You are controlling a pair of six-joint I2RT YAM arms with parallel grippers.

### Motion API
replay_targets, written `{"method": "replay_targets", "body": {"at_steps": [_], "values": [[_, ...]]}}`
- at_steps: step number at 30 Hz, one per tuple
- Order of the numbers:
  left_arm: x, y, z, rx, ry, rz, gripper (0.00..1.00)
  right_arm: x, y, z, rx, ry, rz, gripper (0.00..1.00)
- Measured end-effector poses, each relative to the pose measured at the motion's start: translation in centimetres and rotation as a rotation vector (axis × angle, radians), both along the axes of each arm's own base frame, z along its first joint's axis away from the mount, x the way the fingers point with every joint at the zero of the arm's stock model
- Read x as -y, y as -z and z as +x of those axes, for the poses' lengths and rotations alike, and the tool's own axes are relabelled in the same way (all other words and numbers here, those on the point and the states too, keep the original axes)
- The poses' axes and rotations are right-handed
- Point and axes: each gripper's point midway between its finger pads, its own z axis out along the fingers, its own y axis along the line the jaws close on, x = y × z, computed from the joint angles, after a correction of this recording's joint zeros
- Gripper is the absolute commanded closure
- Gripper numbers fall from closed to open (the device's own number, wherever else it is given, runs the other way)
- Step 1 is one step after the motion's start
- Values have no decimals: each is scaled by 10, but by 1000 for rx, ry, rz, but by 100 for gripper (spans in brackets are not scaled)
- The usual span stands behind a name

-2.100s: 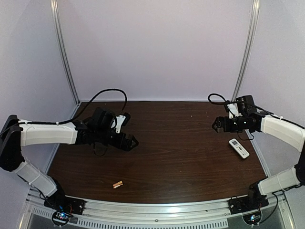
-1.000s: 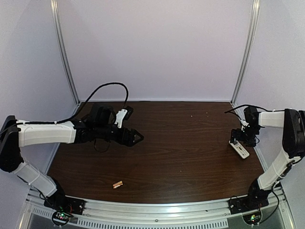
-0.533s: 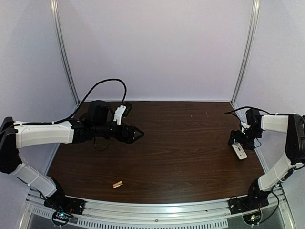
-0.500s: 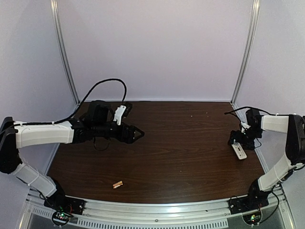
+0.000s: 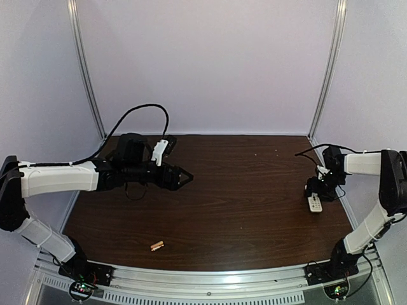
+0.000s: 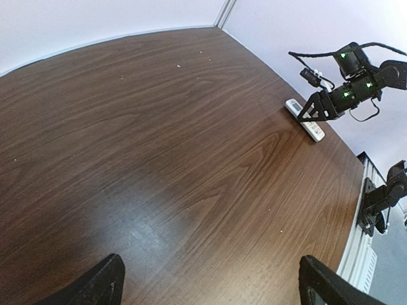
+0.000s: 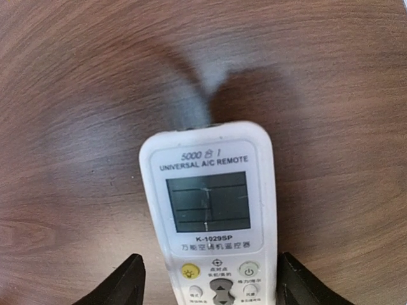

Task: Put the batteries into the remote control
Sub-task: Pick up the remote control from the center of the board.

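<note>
The remote control [image 7: 210, 210] lies face up on the brown table [image 5: 241, 203] near its right edge, screen and buttons showing; it is also in the top view [image 5: 314, 203] and the left wrist view [image 6: 305, 121]. My right gripper [image 7: 210, 286] is down over it, open, one finger on each long side; the left finger stands a little apart, the right finger almost touches. The batteries [image 5: 156, 244], small copper-gold cylinders, lie side by side near the front left edge. My left gripper [image 5: 184, 176] hovers wide open over the left middle of the table, holding nothing [image 6: 213, 286].
A black cable [image 5: 137, 117] loops from the left arm toward the back wall. The right arm's cable [image 5: 305, 152] arches just behind the remote. Metal posts [image 5: 327, 70] stand at the back corners, and a rail [image 5: 210, 279] runs along the front.
My right gripper has dropped over the remote and its jaws have narrowed around it. The remote has turned slightly and shifted left. The left arm has barely moved.
</note>
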Motion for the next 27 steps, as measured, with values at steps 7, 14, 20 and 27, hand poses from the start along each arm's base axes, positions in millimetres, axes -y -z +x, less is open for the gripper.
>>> {"method": "replay_targets", "body": {"at_steps": [7,14,20,27], "values": [[0,0,0,-1,-3,1,3,-1,10,-2,-34,-4,-15,56],[-2,1,2,4,-16,7,3,-22,6,7,2,-38,62,69],[-6,11,-2,-13,-23,2,3,-92,-23,32,105,-184,189,69],[-6,-9,-23,12,24,-119,3,-223,-137,55,473,-382,493,68]]}}
